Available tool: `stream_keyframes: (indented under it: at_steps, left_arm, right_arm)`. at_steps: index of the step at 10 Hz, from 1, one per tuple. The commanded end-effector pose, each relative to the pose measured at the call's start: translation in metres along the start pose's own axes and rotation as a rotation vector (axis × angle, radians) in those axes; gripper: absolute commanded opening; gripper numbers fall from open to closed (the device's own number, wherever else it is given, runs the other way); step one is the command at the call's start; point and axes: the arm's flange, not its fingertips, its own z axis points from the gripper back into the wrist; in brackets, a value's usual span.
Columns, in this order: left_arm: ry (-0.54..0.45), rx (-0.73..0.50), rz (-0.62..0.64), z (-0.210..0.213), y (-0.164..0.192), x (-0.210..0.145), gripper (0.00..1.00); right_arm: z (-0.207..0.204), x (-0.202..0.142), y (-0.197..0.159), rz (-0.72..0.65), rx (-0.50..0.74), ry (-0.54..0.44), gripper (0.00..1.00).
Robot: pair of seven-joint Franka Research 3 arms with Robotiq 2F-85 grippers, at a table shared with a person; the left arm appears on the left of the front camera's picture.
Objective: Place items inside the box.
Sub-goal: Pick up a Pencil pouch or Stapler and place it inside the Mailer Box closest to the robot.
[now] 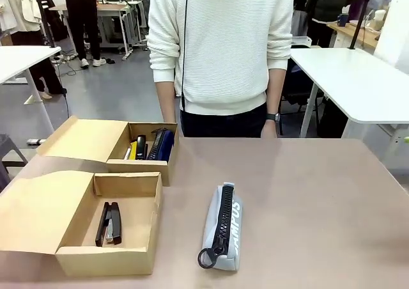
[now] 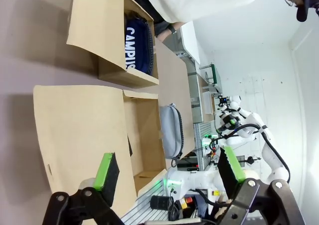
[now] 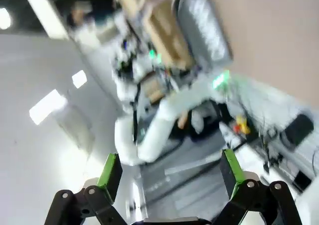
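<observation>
At left, the near box [image 1: 108,263] is holding a black stapler [image 1: 110,223] and the far box [image 1: 144,169] a navy pouch [image 1: 165,145]. The grey CAMPUS pouch [image 1: 223,228] is lying on the bare table just right of the near box, approx mid-table, long axis running near-to-far w/ the zip pull nearest you. It's lying ahead of the left gripper [image 2: 168,168], so I'm judging that arm handier; it and the right gripper [image 3: 170,169] are both gaping wide, holding and touching nothing.
</observation>
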Motion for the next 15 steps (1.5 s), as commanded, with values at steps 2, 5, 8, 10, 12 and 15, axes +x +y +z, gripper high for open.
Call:
stream_keyframes:
  at_steps: [2,5,8,10,12,15]
  left_arm:
    - [-0.011,-0.020,-0.015,0.000,-0.001,0.000,1.00]
    - [-0.011,-0.020,-0.015,0.000,-0.001,0.000,1.00]
    - [-0.011,-0.020,-0.015,0.000,-0.001,0.000,1.00]
    - [-0.011,-0.020,-0.015,0.000,-0.001,0.000,1.00]
    - [-0.011,-0.020,-0.015,0.000,-0.001,0.000,1.00]
    - [-0.011,-0.020,-0.015,0.000,-0.001,0.000,1.00]
  right_arm:
    - [0.015,-0.021,0.016,0.041,-0.015,0.070,1.00]
    - [0.015,-0.021,0.016,0.041,-0.015,0.070,1.00]
    - [0.015,-0.021,0.016,0.041,-0.015,0.070,1.00]
    - [0.015,-0.021,0.016,0.041,-0.015,0.070,1.00]
    - [0.015,-0.021,0.016,0.041,-0.015,0.070,1.00]
    - [-0.075,-0.031,0.065,0.030,-0.279,0.044,1.00]
